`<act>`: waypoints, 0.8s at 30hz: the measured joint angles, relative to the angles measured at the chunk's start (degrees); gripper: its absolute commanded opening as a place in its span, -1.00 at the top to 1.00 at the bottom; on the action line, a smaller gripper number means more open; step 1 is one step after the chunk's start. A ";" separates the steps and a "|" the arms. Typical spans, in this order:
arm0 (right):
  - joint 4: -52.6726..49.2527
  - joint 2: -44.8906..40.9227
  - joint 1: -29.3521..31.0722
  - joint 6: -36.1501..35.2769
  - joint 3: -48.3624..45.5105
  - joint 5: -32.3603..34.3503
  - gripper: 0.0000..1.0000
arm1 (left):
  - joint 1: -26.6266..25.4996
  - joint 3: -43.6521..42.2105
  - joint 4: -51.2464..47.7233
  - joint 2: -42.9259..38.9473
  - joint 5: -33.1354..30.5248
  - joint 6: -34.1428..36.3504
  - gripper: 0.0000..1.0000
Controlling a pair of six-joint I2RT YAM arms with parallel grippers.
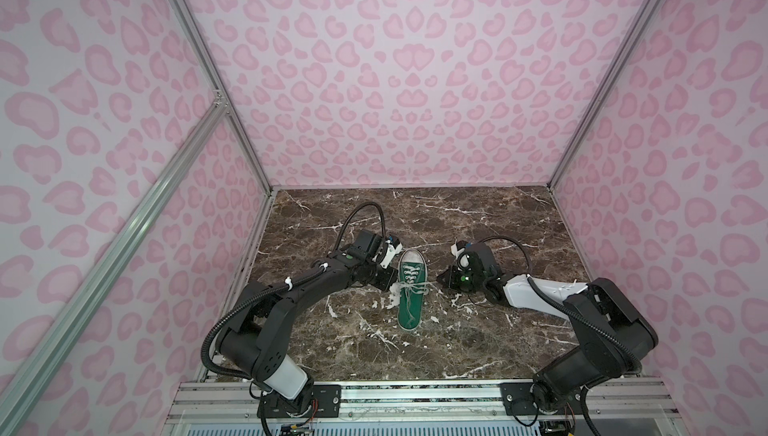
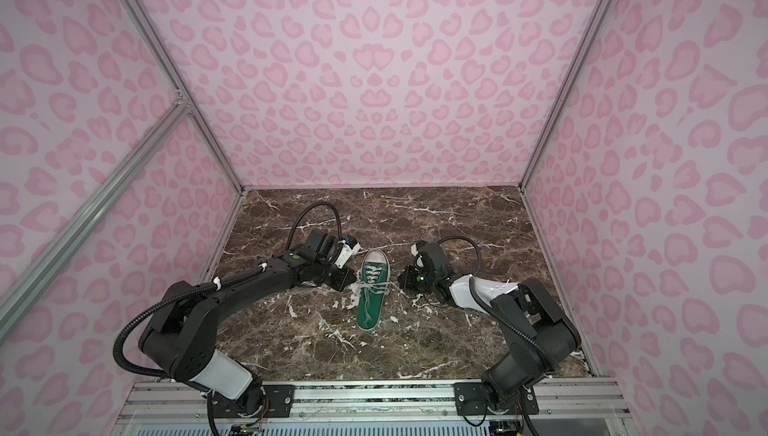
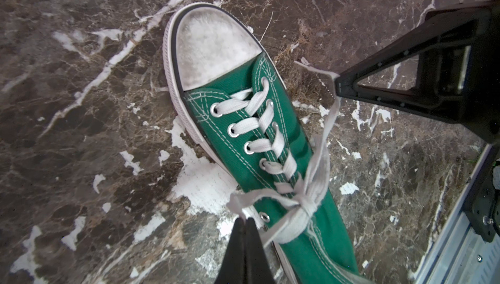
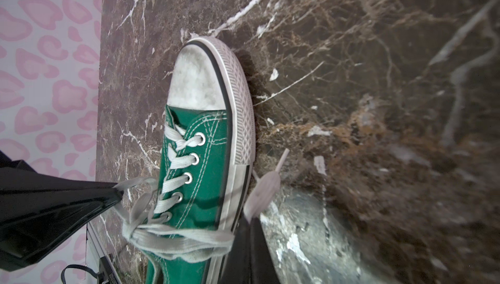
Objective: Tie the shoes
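Observation:
A green sneaker [image 1: 408, 312] [image 2: 368, 309] lies in the middle of the marble table, white toe cap pointing to the back wall. Its white laces [image 3: 270, 125] cross in a knot [image 3: 308, 204] [image 4: 130, 231] over the tongue. My left gripper [image 3: 245, 219] [image 1: 392, 287] sits at the shoe's left side, shut on a lace loop [image 3: 238, 201]. At the shoe's right side my right gripper [image 4: 250, 216] [image 1: 439, 281] is shut on a lace strand [image 4: 263, 188], whose tip sticks out past the jaws. Both strands run slightly slack from the knot.
Pink patterned walls [image 1: 399, 81] with aluminium posts [image 1: 582, 139] close in the table on three sides. An aluminium rail [image 1: 415, 396] carrying both arm bases runs along the front edge. The brown marble top [image 1: 457, 214] has white veins and patches.

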 measured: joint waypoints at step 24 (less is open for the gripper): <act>-3.50 -0.33 -0.50 0.98 1.01 2.05 0.78 | 0.57 0.76 0.48 1.27 0.09 0.02 0.73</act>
